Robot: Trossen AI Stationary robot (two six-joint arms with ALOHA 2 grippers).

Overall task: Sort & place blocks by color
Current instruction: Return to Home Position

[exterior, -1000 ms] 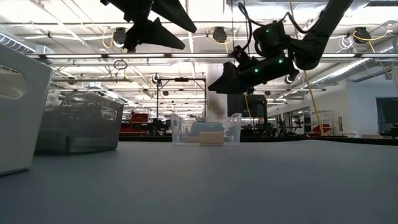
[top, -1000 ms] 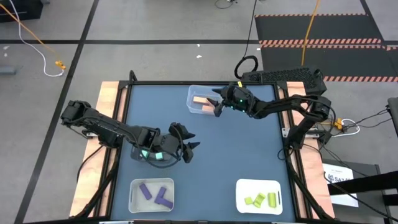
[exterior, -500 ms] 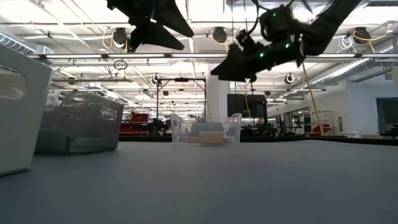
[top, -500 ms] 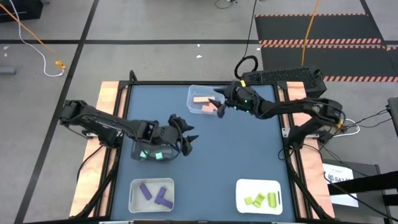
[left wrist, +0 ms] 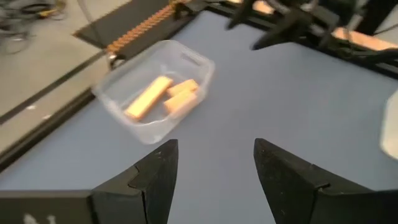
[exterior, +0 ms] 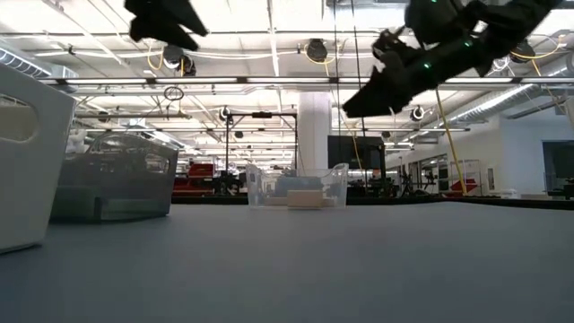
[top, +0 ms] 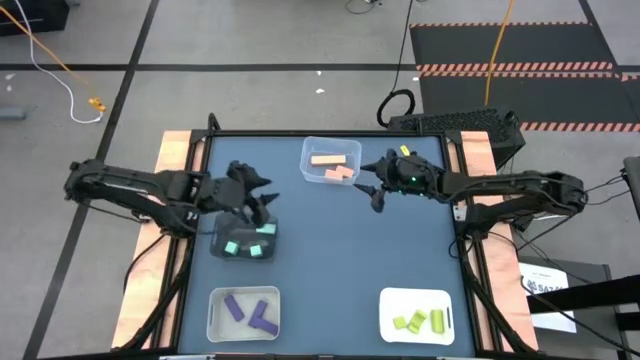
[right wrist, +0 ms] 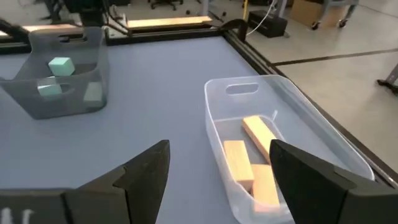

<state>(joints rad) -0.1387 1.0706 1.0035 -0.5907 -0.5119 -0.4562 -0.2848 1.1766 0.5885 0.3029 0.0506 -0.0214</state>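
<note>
Both arms pulled back toward the desk's [top: 330, 270] side edges, left pincer [top: 265, 198] spread empty by teal blocks [top: 232, 247], right pincer [top: 368, 187] spread empty beside orange blocks [top: 334, 165].

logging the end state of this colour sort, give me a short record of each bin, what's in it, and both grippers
clear plastic bin: pale orange blocks
smoky grey bin: teal blocks
lower-left white bin: purple blocks
lower-right white bin: yellow-green blocks
left gripper: open, empty, raised by the grey bin
right gripper: open, empty, raised beside the clear bin
</note>
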